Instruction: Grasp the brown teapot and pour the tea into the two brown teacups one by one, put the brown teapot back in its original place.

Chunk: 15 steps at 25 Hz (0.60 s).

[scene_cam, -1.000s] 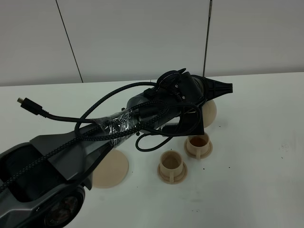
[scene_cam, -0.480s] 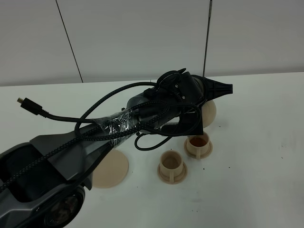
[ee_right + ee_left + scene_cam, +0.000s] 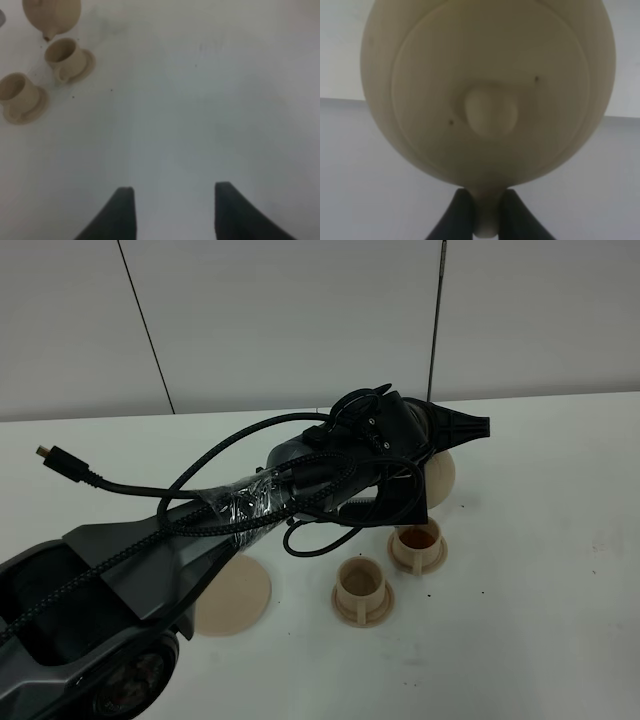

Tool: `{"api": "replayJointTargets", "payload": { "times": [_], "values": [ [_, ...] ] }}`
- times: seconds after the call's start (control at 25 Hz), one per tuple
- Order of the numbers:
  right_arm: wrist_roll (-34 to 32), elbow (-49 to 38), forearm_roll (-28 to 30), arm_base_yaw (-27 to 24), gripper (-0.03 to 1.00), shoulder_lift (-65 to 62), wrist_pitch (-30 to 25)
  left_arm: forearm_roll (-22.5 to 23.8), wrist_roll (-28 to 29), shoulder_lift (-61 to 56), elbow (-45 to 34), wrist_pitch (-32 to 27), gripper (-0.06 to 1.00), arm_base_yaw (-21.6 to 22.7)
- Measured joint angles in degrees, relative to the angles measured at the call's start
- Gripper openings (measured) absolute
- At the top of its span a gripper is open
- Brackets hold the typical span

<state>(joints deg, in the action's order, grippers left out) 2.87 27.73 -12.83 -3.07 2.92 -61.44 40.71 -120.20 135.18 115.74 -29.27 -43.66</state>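
Note:
My left gripper (image 3: 484, 217) is shut on the loop handle of the brown teapot (image 3: 487, 90), whose knobbed lid fills the left wrist view. In the high view the teapot (image 3: 442, 478) is held in the air, tilted, just behind the far teacup (image 3: 417, 543), which holds brownish liquid. The near teacup (image 3: 362, 588) stands on its saucer to the front left of it. The flat tan disc (image 3: 235, 598) lies bare at the left, partly under my left arm (image 3: 330, 475). My right gripper (image 3: 175, 210) is open and empty over bare table, far from the teapot (image 3: 51, 15) and cups (image 3: 67, 59).
My left arm and its cables cross the table's left half and hide part of it. A loose cable plug (image 3: 45, 452) sticks out at the far left. A grey panelled wall (image 3: 300, 320) runs behind the white table (image 3: 540, 590).

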Motion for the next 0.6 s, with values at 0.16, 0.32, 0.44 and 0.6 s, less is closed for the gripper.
{"api": "replayJointTargets", "payload": {
  "times": [0.16, 0.32, 0.44, 0.6],
  "values": [
    [0.0, 0.0, 0.0, 0.0, 0.36, 0.0, 0.0, 0.0, 0.0, 0.0, 0.0, 0.1, 0.17, 0.0],
    [0.0, 0.0, 0.0, 0.0, 0.36, 0.0, 0.0, 0.0, 0.0, 0.0, 0.0, 0.5, 0.17, 0.0],
    [0.0, 0.0, 0.0, 0.0, 0.36, 0.0, 0.0, 0.0, 0.0, 0.0, 0.0, 1.0, 0.17, 0.0],
    [0.0, 0.0, 0.0, 0.0, 0.36, 0.0, 0.0, 0.0, 0.0, 0.0, 0.0, 1.4, 0.17, 0.0]
  ]
}}
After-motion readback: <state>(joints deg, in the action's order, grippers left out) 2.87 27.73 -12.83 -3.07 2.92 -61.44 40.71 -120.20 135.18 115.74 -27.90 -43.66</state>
